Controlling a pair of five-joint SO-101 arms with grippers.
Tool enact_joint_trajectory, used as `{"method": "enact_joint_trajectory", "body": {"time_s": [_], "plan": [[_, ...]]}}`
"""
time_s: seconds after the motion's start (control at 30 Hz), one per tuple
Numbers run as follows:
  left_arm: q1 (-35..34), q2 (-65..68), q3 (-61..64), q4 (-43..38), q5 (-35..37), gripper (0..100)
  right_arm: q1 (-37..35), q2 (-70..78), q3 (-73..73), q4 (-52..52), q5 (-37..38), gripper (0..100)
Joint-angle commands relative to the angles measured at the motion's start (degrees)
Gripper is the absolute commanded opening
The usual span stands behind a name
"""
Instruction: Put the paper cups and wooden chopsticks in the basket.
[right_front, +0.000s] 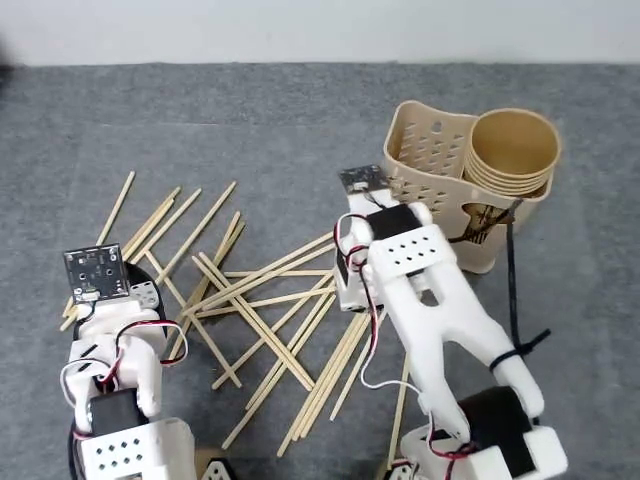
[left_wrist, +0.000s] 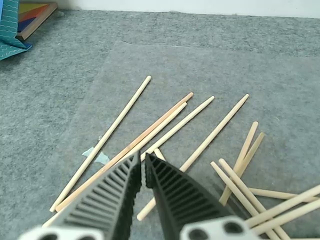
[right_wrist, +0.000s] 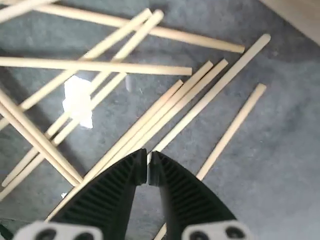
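Observation:
Many wooden chopsticks (right_front: 262, 300) lie scattered and crossed on the grey mat between the two arms. A beige plastic basket (right_front: 432, 160) stands at the back right, and a stack of paper cups (right_front: 514, 152) sits upright in its right end. My left gripper (left_wrist: 142, 161) is shut and empty, low over the mat's left side, with several chopsticks (left_wrist: 200, 147) just beyond its tips. My right gripper (right_wrist: 148, 159) is shut too, hovering close above a bundle of parallel chopsticks (right_wrist: 165, 117) in front of the basket.
A black cable (right_front: 512, 270) runs down past the basket to the right arm's forearm. A small white scrap (right_wrist: 79, 100) lies among the chopsticks. Coloured flat items (left_wrist: 17, 20) lie off the mat's far corner. Bare mat stretches behind the pile.

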Motion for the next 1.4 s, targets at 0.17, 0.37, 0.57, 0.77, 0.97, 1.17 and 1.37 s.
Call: {"method": "enact_joint_trajectory", "body": {"time_s": [0.17, 0.37, 0.57, 0.77, 0.97, 1.17, 1.37], "plan": [[0.18, -0.70, -0.40, -1.23, 0.09, 2, 5.05, -0.13, 1.41, 0.92, -0.79, 24.4], [0.18, -0.70, -0.40, -1.23, 0.09, 2, 5.49, -0.13, 10.11, -9.89, -0.79, 24.5], [0.18, -0.70, -0.40, -1.23, 0.09, 2, 5.23, -0.04, 14.51, -17.54, -0.79, 24.5], [0.18, -0.70, -0.40, -1.14, 0.09, 2, 5.49, 7.69, 13.45, -19.12, -2.29, 24.5], [0.18, -0.70, -0.40, -1.14, 0.09, 2, 4.88, 19.74, 6.24, -18.42, -5.71, 24.2], [0.18, -0.70, -0.40, -1.23, 0.00, 2, 0.84, 21.76, 1.85, -16.04, -5.98, 24.0], [0.18, -0.70, -0.40, -1.23, 0.00, 2, -2.86, 21.76, 0.53, -16.31, -6.07, 11.3]]}}
